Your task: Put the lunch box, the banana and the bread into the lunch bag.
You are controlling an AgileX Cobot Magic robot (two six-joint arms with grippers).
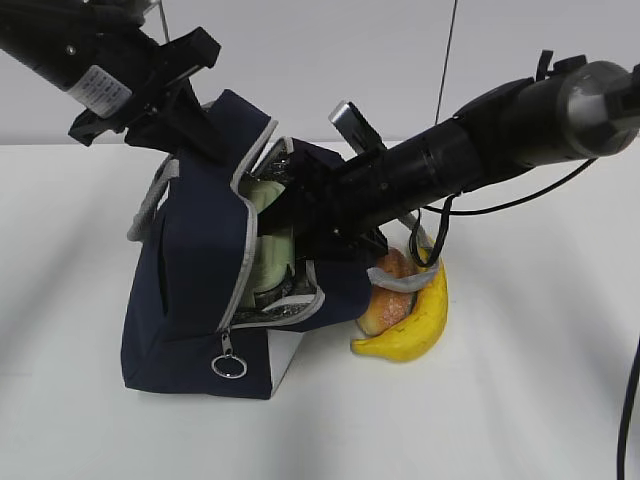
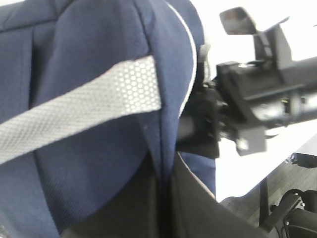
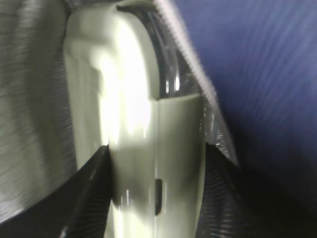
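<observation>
Two arms share the work here, and each hold has a plain purpose. The left end effector [image 1: 195, 125] is clenched on the upper edge of the navy lunch bag [image 1: 190, 300], apparently pinching the fabric near a grey webbing handle [image 2: 84, 111] so the mouth stays lifted and open. The bag sits on the white desk [image 1: 80, 420], its zipper ring pull [image 1: 229, 367] hanging at the front.

The right end effector [image 3: 156, 193] reaches deep through that opening and grasps the lunch box [image 3: 133, 124]: in the right wrist view its dark fingers [image 3: 89, 198] stand on either side of the sage-green lid, pressed against it. The box is turned on edge, likely so it slips past the narrow mouth and stands against the silvery lining. It is already inside the bag but not yet let go.

The bread [image 1: 385, 300] and the banana [image 1: 420, 320] lie touching each other on the desk just beside the bag's right side, under the right arm, waiting their turn. Only the first of three items is nearly placed.
</observation>
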